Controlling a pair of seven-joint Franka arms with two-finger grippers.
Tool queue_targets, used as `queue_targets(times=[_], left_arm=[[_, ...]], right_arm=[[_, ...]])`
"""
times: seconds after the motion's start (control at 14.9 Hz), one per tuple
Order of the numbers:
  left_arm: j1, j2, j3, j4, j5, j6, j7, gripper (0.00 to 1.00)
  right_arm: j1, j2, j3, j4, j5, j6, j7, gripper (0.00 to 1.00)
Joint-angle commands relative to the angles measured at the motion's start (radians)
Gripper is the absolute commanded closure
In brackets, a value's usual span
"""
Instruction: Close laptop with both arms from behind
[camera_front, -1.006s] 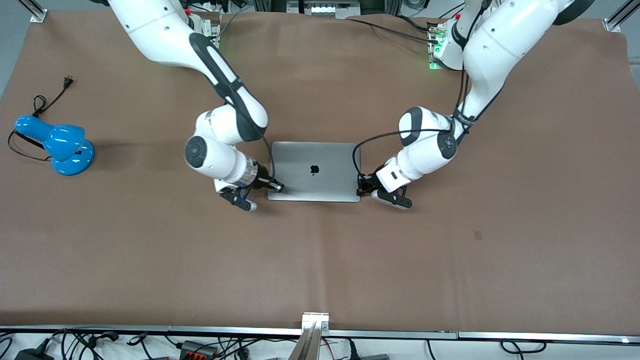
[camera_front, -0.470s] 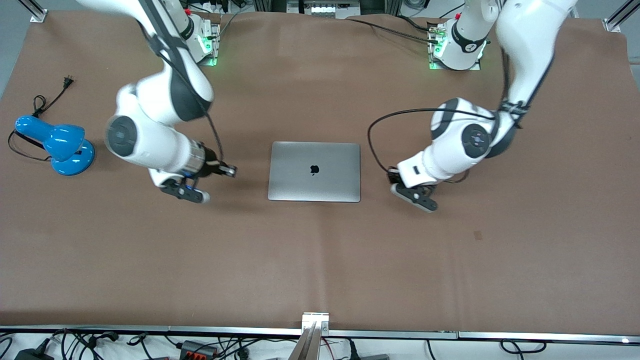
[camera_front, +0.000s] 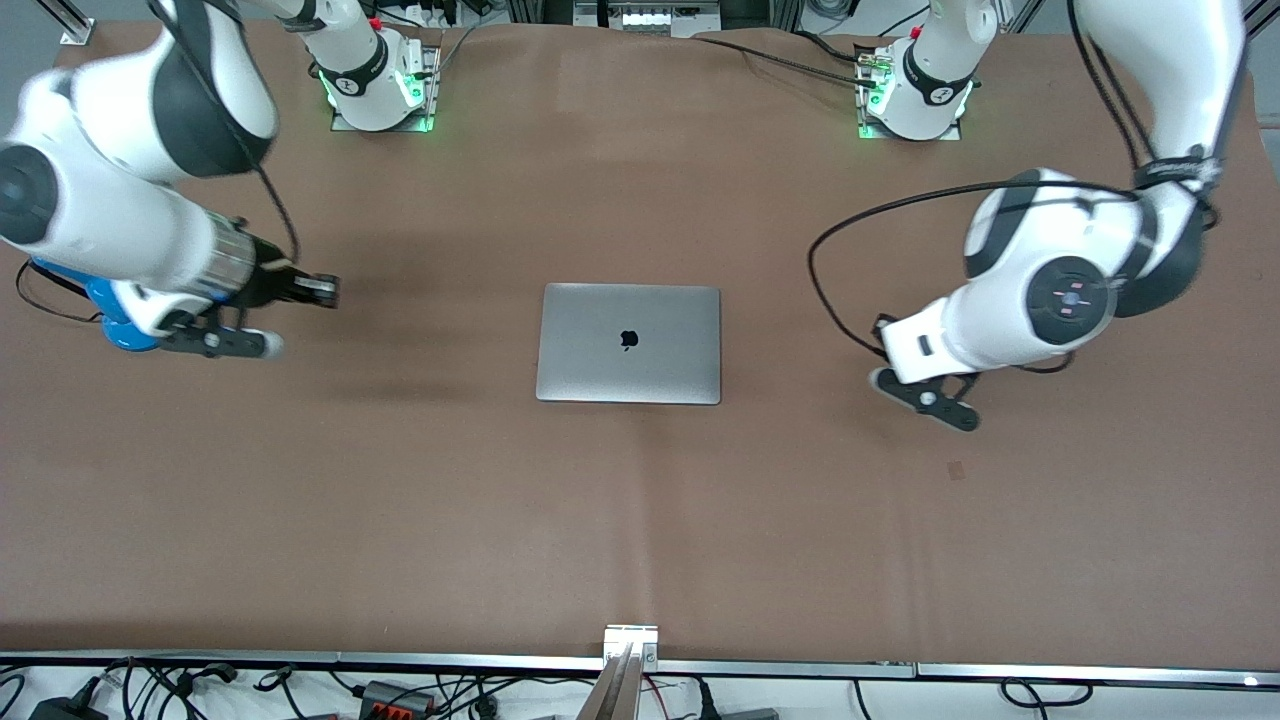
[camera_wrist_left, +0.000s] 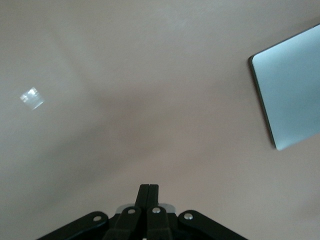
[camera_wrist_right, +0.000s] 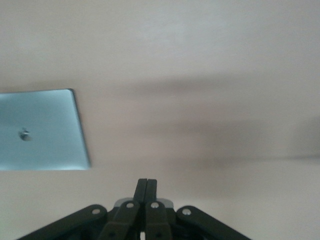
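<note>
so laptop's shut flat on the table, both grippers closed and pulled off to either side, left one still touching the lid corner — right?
Not quite. The left gripper is not touching the laptop: the front view shows it over bare table toward the left arm's end, apart from the lid. The rest holds: the laptop is shut flat, and both wrist views show closed fingers, the right gripper over the table toward the right arm's end.

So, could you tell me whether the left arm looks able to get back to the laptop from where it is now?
Probably yes: the left gripper, fingers shut, is over bare mat toward its own end of the table, and nothing lies between it and the closed laptop.
</note>
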Motion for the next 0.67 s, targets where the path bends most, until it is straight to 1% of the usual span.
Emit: queue_targets(times=[0.0,0.07,0.13,0.2,0.27,0.4,0.47,0.54,0.6], left_arm=[[0.017,0.009,-0.003,0.147,0.072,-0.17,0.014,0.89],[0.017,0.008,-0.003,0.19,0.086,-0.22,0.017,0.64],[0.018,0.007,-0.003,0.23,0.088,-0.26,0.008,0.38],[0.027,0.006,-0.003,0.262,0.088,-0.301,0.017,0.13],[0.05,0.006,-0.006,0.288,0.082,-0.338,0.009,0.0],[0.083,0.006,-0.012,0.327,0.07,-0.386,0.011,0.0],[0.09,-0.009,-0.003,0.341,0.044,-0.399,0.018,0.0],[0.087,-0.044,0.018,0.327,0.031,-0.395,0.019,0.0],[0.063,-0.061,0.072,0.325,0.027,-0.392,0.016,0.0]], right_arm=[[0.007,-0.045,-0.053,0.006,-0.073,-0.048,-0.104,0.96],[0.006,-0.043,-0.088,0.033,-0.081,-0.068,-0.161,0.67],[0.004,-0.037,-0.116,0.053,-0.08,-0.094,-0.207,0.27],[0.003,-0.032,-0.131,0.056,-0.077,-0.095,-0.248,0.0],[0.001,-0.031,-0.136,0.06,-0.077,-0.088,-0.282,0.0],[0.0,-0.016,-0.136,0.093,-0.08,-0.093,-0.293,0.0],[-0.002,-0.002,-0.136,0.118,-0.078,-0.098,-0.29,0.0],[-0.006,0.009,-0.136,0.148,-0.08,-0.107,-0.289,0.0],[-0.014,0.018,-0.133,0.168,-0.08,-0.116,-0.287,0.0]])
